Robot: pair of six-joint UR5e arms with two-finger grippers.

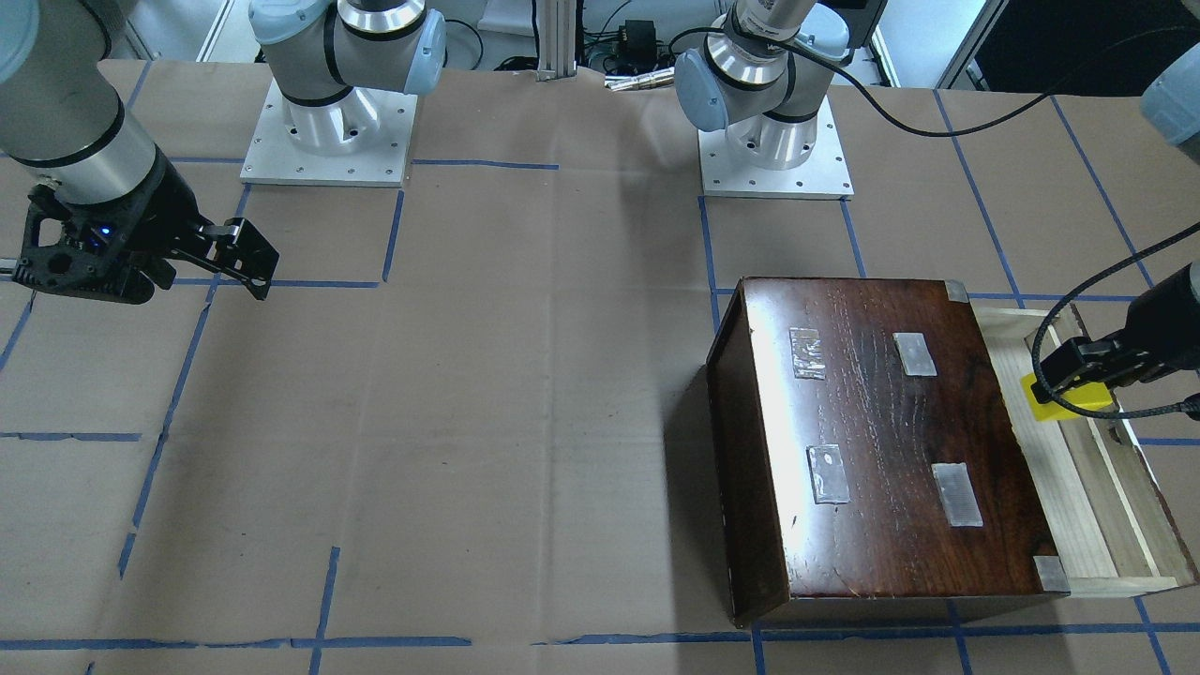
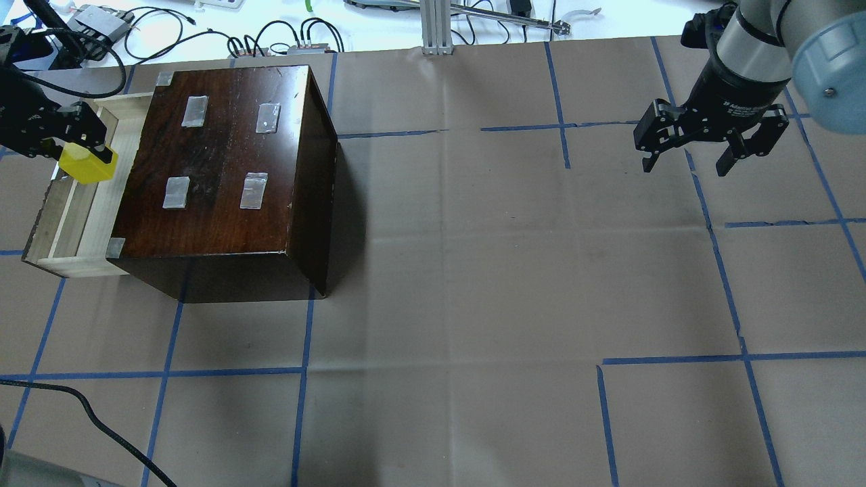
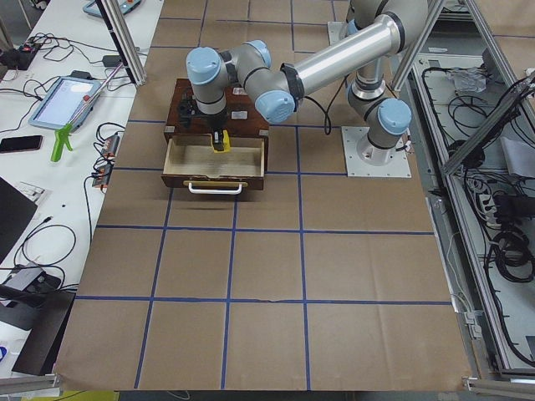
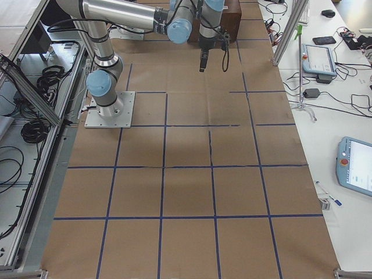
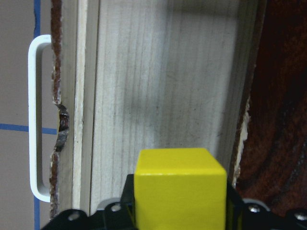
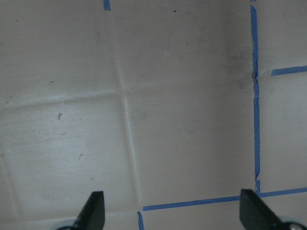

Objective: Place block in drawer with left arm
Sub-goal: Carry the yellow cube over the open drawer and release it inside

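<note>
Front-facing view: left gripper [image 1: 1064, 382] clamping the block [image 1: 1083, 407], hanging it over the pulled-out drawer [image 1: 1055, 497] by the picture's right edge.
Overhead view: right gripper [image 2: 685, 166] gaping, gripping nothing, hovering near the far right corner over bare surface; box [image 2: 223, 162] sitting at the far left corner.
Left wrist view: hanging the block between the front panel [image 5: 60, 129] and the box edge, touching neither.
Right wrist view: spreading fingertips [image 6: 93, 208] wide.
</note>
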